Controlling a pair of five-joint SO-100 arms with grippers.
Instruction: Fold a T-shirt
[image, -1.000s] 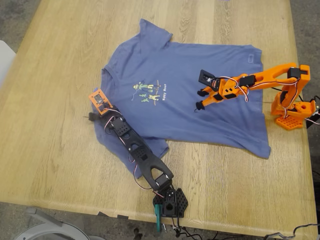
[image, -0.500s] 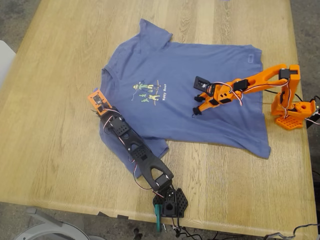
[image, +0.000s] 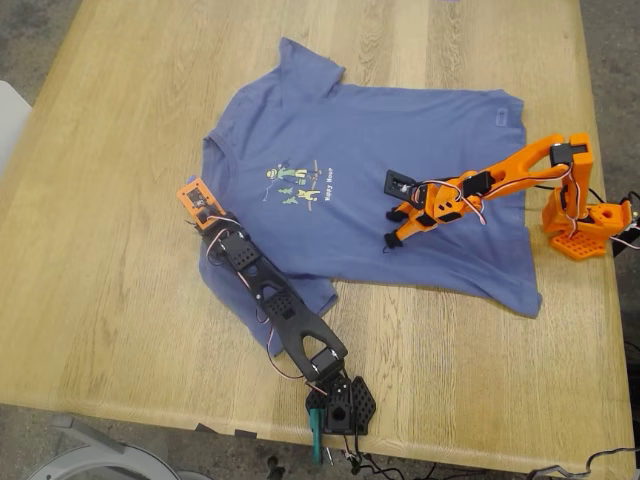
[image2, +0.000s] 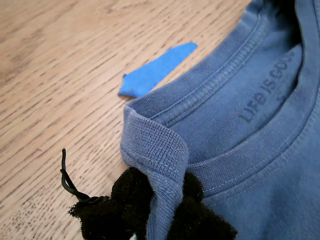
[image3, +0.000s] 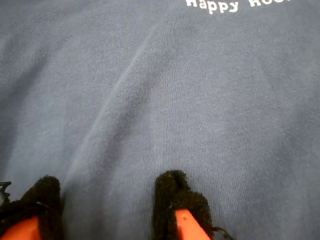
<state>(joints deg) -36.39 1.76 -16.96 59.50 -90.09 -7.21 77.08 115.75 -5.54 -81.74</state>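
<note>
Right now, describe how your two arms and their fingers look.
My first gripper sits on the black arm with an orange camera mount; its fingers wear fuzzy black padding, with a thin black cable end beside them. My second gripper belongs to the orange arm with black servos and red-and-white wires; its orange fingers carry the same fuzzy black padding.

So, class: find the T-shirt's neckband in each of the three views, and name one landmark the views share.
Exterior view: the neckband curves along the shirt's edge toward the exterior view's left, just above the black arm's orange tip.
First wrist view: the neckband fills the frame, a fold of it pinched in my first gripper.
Second wrist view: not in it.
Shared landmark: the T-shirt.
</note>
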